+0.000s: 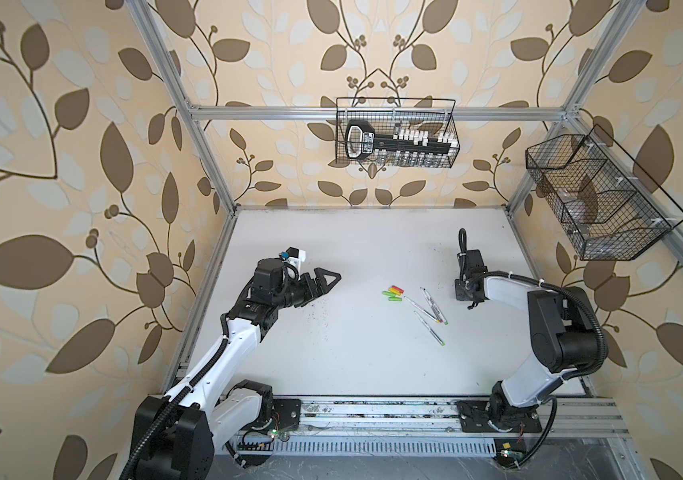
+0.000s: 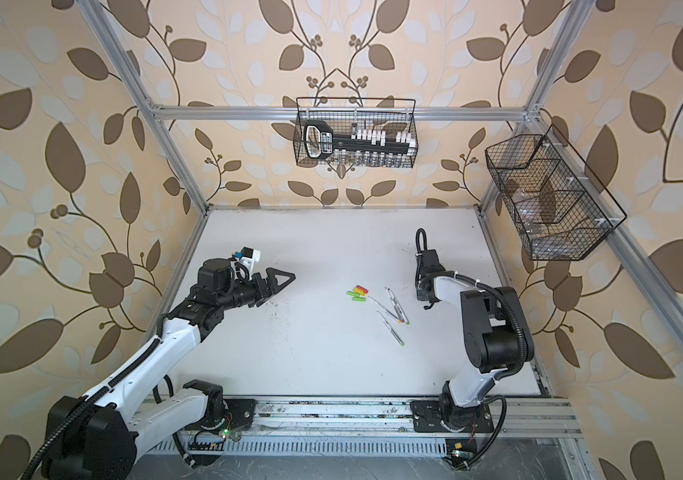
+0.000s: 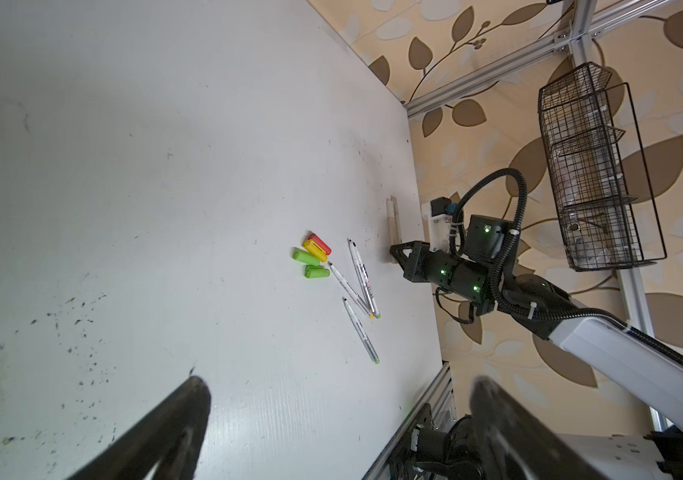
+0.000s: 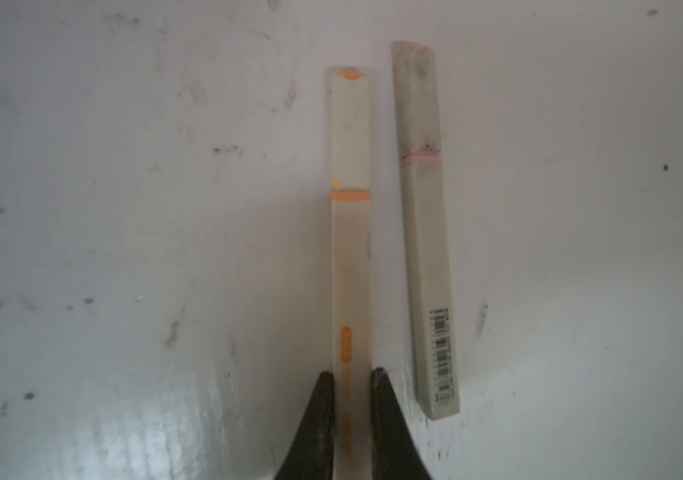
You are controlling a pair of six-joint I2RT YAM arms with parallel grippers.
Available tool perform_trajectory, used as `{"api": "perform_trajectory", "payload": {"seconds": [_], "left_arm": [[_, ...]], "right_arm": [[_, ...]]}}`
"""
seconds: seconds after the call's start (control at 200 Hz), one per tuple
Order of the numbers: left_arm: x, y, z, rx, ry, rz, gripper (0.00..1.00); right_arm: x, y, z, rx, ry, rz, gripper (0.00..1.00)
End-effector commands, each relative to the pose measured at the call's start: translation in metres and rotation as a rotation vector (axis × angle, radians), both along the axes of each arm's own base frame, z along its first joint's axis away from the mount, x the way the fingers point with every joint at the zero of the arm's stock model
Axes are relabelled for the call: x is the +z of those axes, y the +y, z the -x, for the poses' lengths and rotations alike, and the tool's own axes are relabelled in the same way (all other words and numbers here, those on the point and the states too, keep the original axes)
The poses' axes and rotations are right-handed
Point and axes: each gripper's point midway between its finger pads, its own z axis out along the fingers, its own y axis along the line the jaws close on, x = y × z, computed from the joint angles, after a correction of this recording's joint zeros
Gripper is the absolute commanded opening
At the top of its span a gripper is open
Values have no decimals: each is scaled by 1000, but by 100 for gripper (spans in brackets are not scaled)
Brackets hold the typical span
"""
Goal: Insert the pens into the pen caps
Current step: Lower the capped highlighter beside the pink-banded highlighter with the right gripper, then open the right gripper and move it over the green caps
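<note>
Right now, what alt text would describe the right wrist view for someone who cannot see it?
The right gripper clamps one end of an orange-banded marker lying on a scuffed white table. Beside it, not touching, lies a second pale marker with a pink band and a barcode.
</note>
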Motion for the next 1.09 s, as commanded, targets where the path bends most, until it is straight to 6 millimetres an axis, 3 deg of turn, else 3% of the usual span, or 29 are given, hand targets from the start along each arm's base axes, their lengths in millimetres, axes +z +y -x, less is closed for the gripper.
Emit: {"api": "perform_trajectory", "payload": {"seconds": [0.0,0.105,0.175,0.275,0.405,0.56,0.855,0.945,1.09], "left_arm": [[6,-1,-3,-22,-43,7,99],[5,-2,-2,-24,-42,8,99],[4,-2,-2,-25,-41,9,99],[3,-2,-2,-28,-34,10,99],[-3,0,0,-20,-10,-11,99],[-16,5,4,-3,45,-44,99],[-31,10,13,19,117,-75,99],[-30,10,14,20,115,-70,99],[-27,14,20,33,101,-84,99]], "right_arm": [[-7,-10,6,10,78,63,17],[1,-8,1,17,69,59,24],[10,0,-3,40,41,57,37],[27,18,-7,86,-5,41,46],[43,60,-4,173,-59,-80,49],[54,124,17,332,-78,-187,49],[46,212,68,603,20,-335,49],[40,229,68,652,51,-384,49],[24,241,56,684,96,-380,50]]}}
